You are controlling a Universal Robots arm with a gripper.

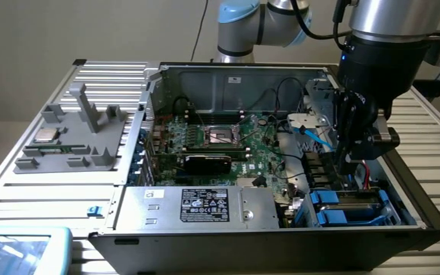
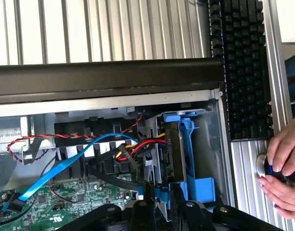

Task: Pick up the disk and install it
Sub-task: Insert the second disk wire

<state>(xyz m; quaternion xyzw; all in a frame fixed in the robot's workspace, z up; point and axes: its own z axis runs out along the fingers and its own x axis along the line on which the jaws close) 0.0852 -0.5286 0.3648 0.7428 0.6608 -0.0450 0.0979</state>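
The black two-fingered gripper [image 2: 159, 204] is seen at the nearest edge of the wrist view, its fingers narrowed on the edge of the disk [image 2: 174, 149], a dark flat drive standing on edge in a bright blue plastic carrier frame. The disk is seated in the drive bay at the front corner of the open black computer case [image 1: 434, 220]. No writing on the disk can be read. Beyond the case, a black keyboard [image 2: 241, 67] is seen, with a person's hand [image 2: 284, 168] beside it.
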